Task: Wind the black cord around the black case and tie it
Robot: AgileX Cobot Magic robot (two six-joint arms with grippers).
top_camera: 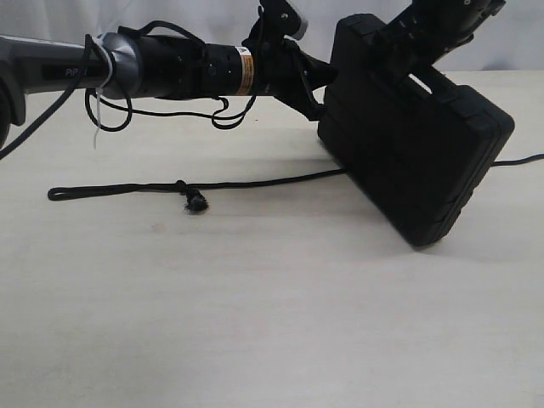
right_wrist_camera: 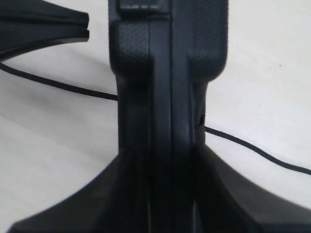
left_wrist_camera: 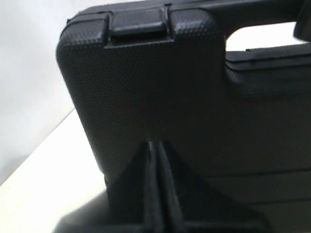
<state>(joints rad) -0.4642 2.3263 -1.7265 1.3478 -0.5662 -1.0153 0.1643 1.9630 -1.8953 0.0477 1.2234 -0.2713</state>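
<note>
Centrally, a pale surface carries the scene, with two robot arms meeting at a tilted box.

1. The black case stands on edge, leaning so that one rounded corner points down at the surface (whether it touches is hard to tell). Its handle cutout faces up and to the rear.
2. The right gripper comes down from the upper right. In the right wrist view this gripper has a finger on each side of the case's narrow edge, not yet pinching it.
3. The left gripper reaches in level from the left, just beside the case's left edge. In the left wrist view its fingers are pressed together, with the case's textured face right behind them.
4. The black cord lies flat on the surface. Its looped end is far to the left, a small frayed knot sits partway along, and the line then passes beneath the case and comes out on the right.
</note>
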